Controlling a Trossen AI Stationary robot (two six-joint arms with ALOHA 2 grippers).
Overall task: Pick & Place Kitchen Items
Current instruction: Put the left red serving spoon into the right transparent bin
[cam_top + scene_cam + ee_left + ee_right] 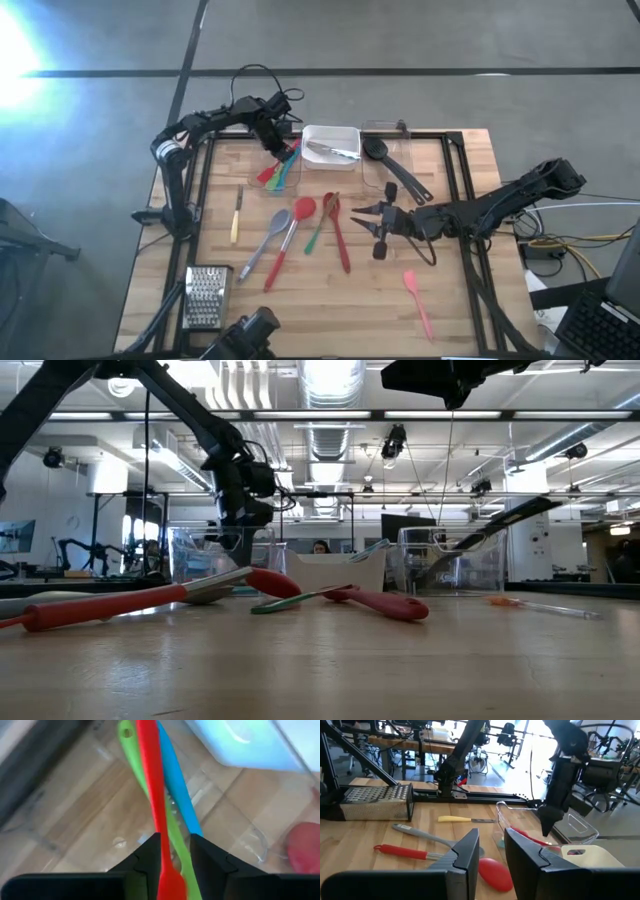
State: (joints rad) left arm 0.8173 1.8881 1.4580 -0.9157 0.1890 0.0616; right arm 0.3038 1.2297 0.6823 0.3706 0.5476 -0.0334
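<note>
On the wooden tabletop (300, 290), the left end effector (272, 143) sits over a clear container holding red, green and blue utensils (281, 168). The right end effector (362, 216) hovers beside a red spoon (336, 230). A white bin (331, 146), a grater (206, 296) and a pink spatula (418, 303) lie elsewhere.

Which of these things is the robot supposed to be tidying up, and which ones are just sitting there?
For the job:
red spatula between the left gripper fingers
green utensil
blue utensil
red spoon
grey spoon
pink spatula
black slotted spoon

Just lying about:
metal grater
</note>
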